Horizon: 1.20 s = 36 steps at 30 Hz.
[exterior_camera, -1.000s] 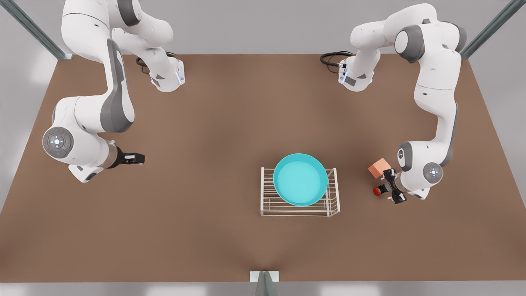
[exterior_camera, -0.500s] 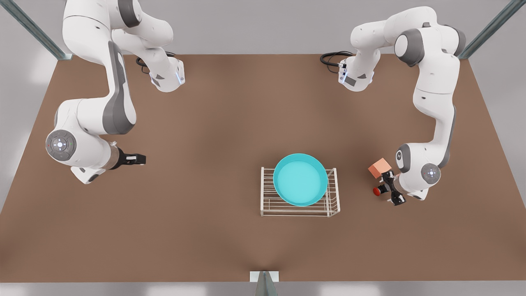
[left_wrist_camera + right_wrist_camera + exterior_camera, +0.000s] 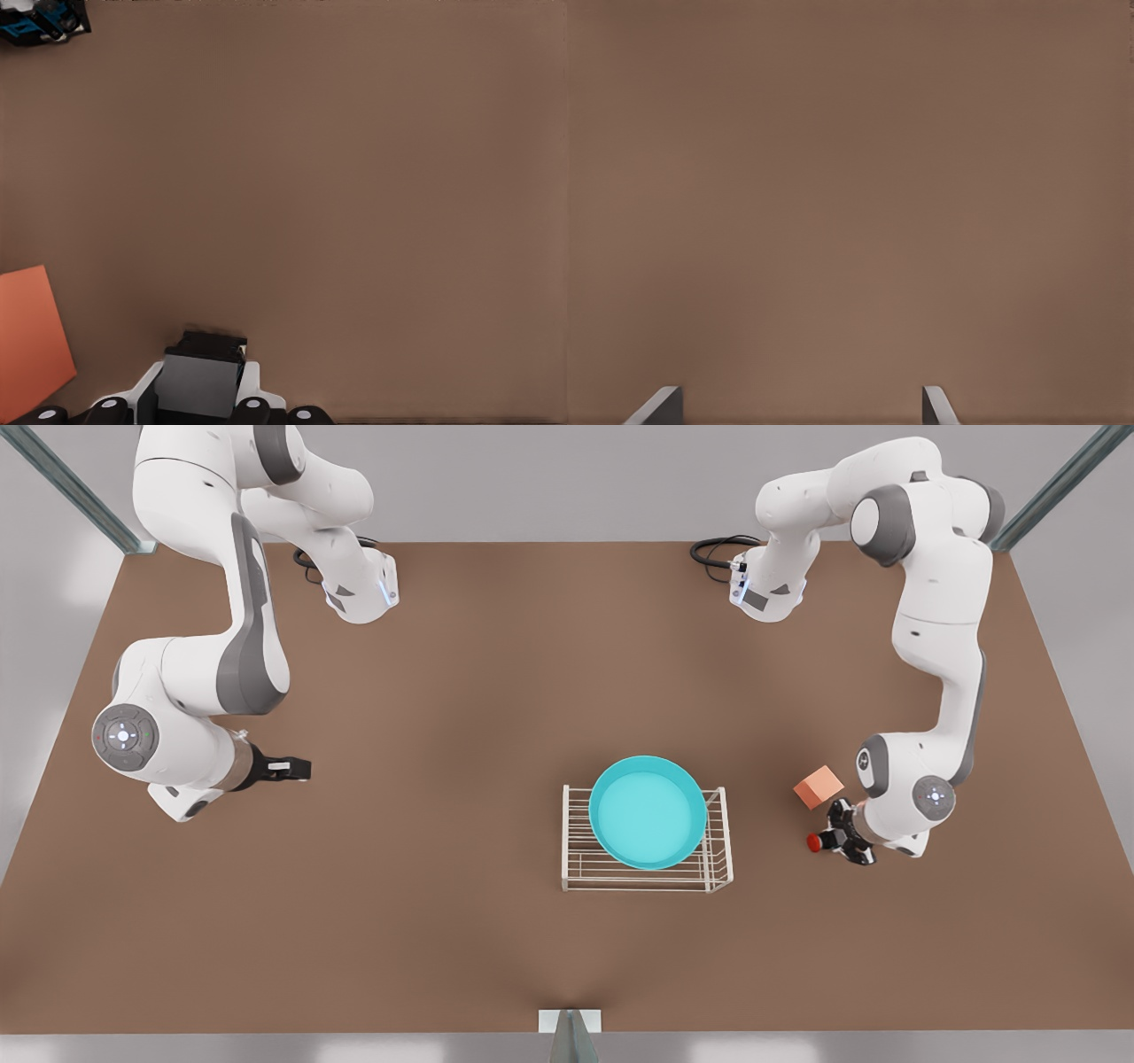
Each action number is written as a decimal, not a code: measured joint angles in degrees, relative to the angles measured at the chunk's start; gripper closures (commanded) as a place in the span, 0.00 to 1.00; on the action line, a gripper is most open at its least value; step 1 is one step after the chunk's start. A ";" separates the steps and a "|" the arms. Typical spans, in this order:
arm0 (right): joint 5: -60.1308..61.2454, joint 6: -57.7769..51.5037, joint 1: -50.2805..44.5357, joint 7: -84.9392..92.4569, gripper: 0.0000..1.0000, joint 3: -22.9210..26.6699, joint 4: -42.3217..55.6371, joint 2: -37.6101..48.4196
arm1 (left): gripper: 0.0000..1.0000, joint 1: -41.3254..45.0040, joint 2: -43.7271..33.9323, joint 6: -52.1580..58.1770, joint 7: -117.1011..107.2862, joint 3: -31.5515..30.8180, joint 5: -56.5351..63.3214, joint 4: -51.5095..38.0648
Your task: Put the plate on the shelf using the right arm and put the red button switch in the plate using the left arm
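Note:
The turquoise plate [image 3: 647,810] lies on the white wire shelf [image 3: 568,849] near the table's middle. On the front view's right, the red button switch [image 3: 814,841] sits on the table with its red cap toward the shelf. My left gripper [image 3: 837,840] is shut on its black body [image 3: 205,376], low over the table. Far off on the front view's left, my right gripper [image 3: 288,766] waits open above bare table, its two fingertips [image 3: 660,405] wide apart.
A salmon-pink cube [image 3: 818,786] stands just behind the left gripper, close beside it in the left wrist view [image 3: 27,341]. A small black and teal thing [image 3: 40,18] sits at the edge of that view. Brown table stretches between the two arms.
The left gripper's fingers, spread wide around the red button switch before, have shut on its body. The right arm shifted slightly and stays where it was.

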<state>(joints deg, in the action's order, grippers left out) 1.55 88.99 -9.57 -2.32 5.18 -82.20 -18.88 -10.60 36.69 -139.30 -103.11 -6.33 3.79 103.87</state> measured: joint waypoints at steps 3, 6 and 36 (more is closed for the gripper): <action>0.00 -0.01 0.00 0.03 0.00 0.00 0.13 0.00 | 0.58 0.23 -0.95 2.12 0.00 -0.27 0.04 -2.48; 0.00 -0.01 0.00 0.05 0.00 0.00 0.17 0.00 | 0.58 2.82 -2.17 8.05 -0.05 -0.70 -0.08 -9.87; 0.00 -0.02 0.26 0.25 0.00 0.17 0.26 0.00 | 0.59 28.19 -6.53 30.33 -22.19 -10.97 4.55 -19.26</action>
<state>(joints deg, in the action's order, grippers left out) 1.55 88.97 -9.31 -2.07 5.35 -81.94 -18.88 17.59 30.16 -108.97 -125.30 -17.30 8.34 84.61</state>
